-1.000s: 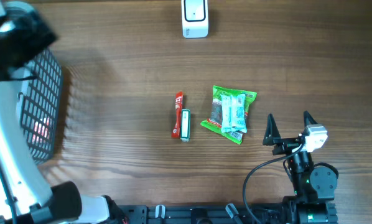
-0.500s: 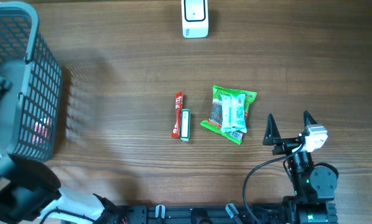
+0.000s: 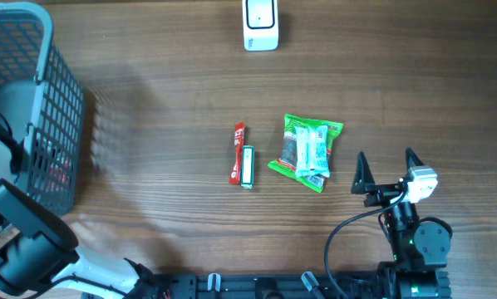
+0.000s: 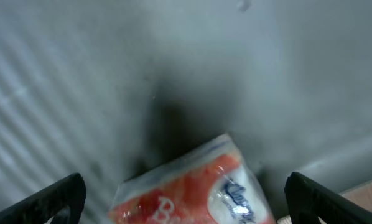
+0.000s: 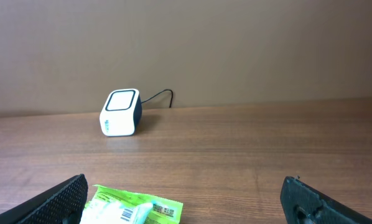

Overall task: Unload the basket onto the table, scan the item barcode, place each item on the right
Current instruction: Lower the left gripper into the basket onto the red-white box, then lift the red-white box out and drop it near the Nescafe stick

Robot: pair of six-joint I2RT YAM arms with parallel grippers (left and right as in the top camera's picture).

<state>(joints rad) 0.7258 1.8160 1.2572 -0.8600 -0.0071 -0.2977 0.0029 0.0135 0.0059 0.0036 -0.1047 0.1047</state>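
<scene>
While both grippers hang wide open, nothing is held.
The brown table (image 3: 165, 91) has a big grey basket (image 3: 61, 108) at nine o'clock. The left gripper (image 4: 183, 180) is down inside it, fingers spread on each side of a red packet (image 4: 173, 199). The right gripper (image 3: 386, 158) sits at four o'clock, near the green packet (image 3: 307, 152) by the middle. The white scanner (image 3: 260, 25) stands at twelve o'clock. A thin red stick (image 3: 238, 154) lies at the middle, a small white bar (image 3: 247, 167) just beside it.
</scene>
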